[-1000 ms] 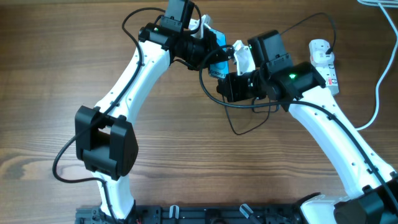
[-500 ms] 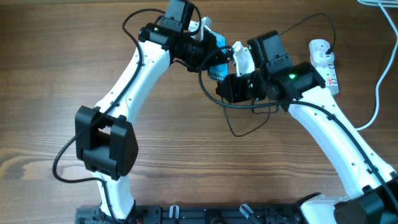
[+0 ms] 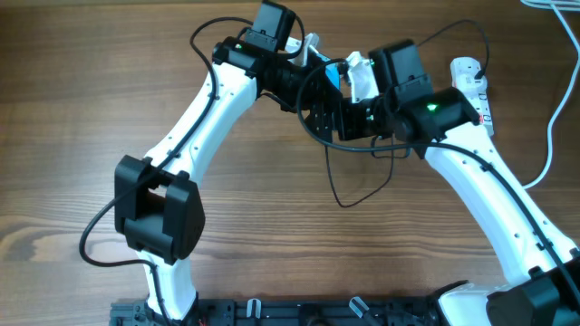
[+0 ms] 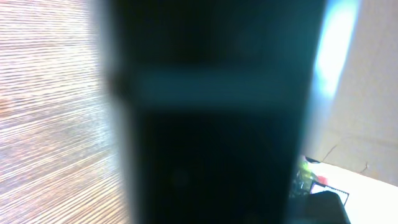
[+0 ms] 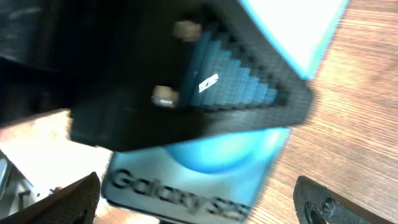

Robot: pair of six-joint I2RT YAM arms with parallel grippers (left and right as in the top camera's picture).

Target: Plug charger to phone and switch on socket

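The phone (image 3: 336,77) is held above the table at the back, with my left gripper (image 3: 317,72) shut on it. In the right wrist view its teal face with the "Galaxy" band (image 5: 186,186) lies under the left gripper's black pad (image 5: 186,93). My right gripper (image 5: 199,205) is open, its fingertips wide apart on either side of the phone's lower end. The charger's black cable (image 3: 337,186) loops over the table below both grippers; its connector tip is hidden. The socket (image 3: 475,91) lies at the back right. A dark blur with a teal edge fills the left wrist view (image 4: 211,124).
A thick white cord (image 3: 553,118) runs from the socket along the right edge. Both arms meet at the back middle, the left arm (image 3: 199,118) crossing from the front left and the right arm (image 3: 489,199) from the front right.
My right gripper has gone from shut to wide open. Both grippers and the phone have shifted a little.
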